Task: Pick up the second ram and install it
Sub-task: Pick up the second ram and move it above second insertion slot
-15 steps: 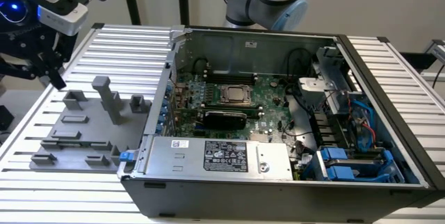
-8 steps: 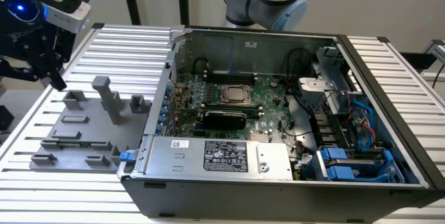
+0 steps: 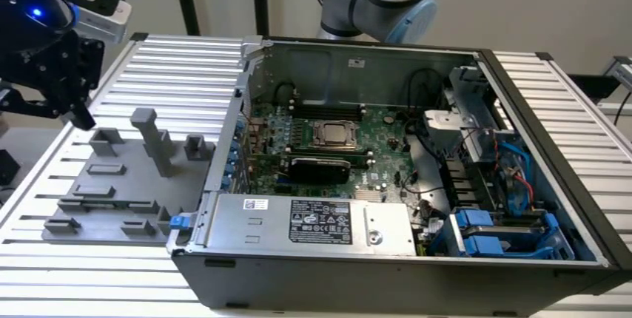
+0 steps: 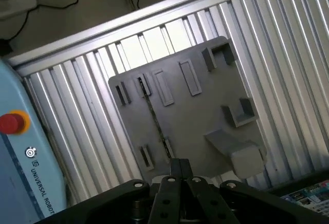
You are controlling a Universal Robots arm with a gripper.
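Second ram [image 4: 154,118]: you see thin dark edge seated between grey fixture [image 4: 198,113] slots. Fingers [image 4: 175,168] together, empty; gripper [image 4: 180,163] hangs above fixture on ribbed counter [image 3: 177,59].

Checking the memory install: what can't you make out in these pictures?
Wrist view: the memory stick between slots in the grey fixture plate shows only as a thin dark edge.
Exterior view: slots on the motherboard are too small to tell if filled; the power supply hides its near edge.

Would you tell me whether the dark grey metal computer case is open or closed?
Open: the computer case has no side panel on, so its green motherboard and silver power supply show.
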